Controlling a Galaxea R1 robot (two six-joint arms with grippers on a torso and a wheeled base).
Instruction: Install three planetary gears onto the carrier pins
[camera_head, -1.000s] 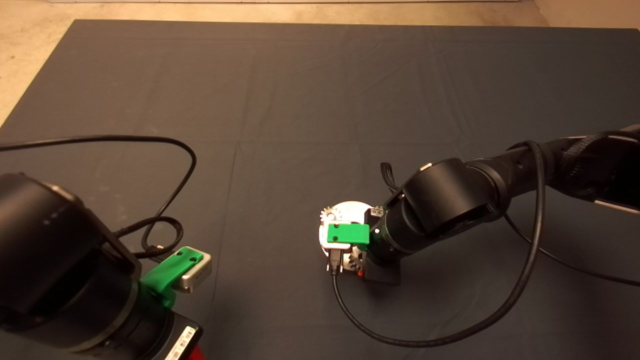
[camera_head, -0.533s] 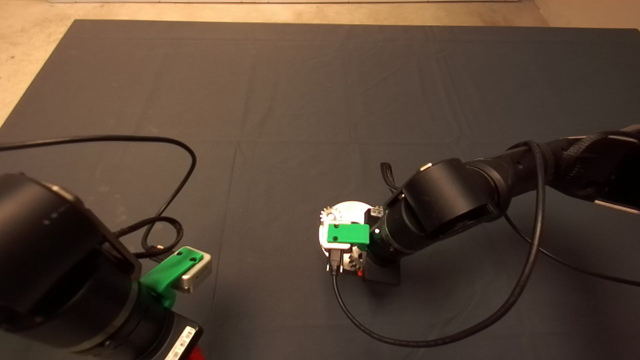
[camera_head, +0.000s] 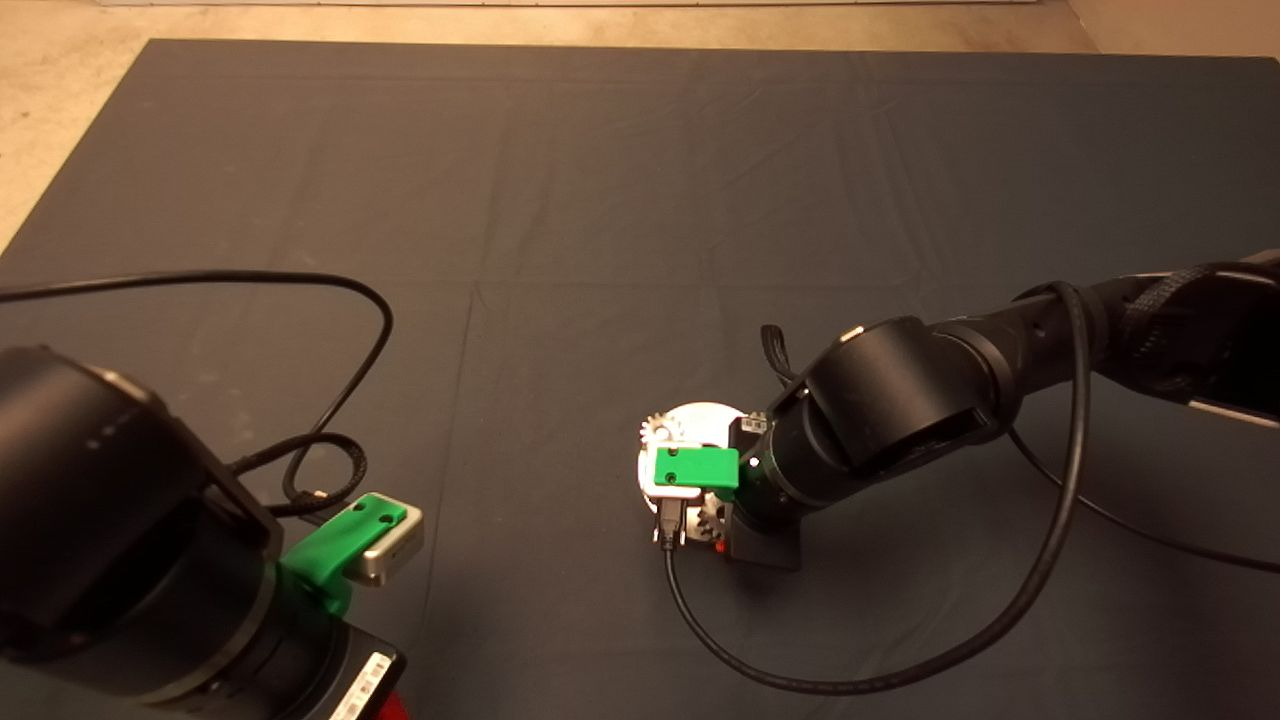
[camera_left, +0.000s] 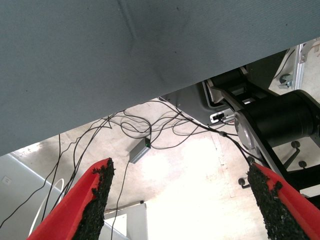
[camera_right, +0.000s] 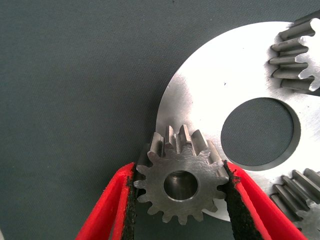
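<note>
Nothing altered across the last second: right gripper (camera_right: 180, 200) still over the near edge of the carrier disc (camera_right: 210, 95), fingers (camera_right: 107, 205) clamped on the third planetary gear (camera_right: 181, 186). Two gears (camera_right: 295, 45) already seated on the disc, their pins hidden. Likely a pause for alignment before lowering. Left gripper (camera_left: 182, 200) parked lower left, fingers spread, empty. No legible writing or branding anywhere.

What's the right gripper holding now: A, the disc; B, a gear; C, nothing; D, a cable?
B: the right gripper has its two fingers closed on the toothed rim of a gear at the edge of the disc.
</note>
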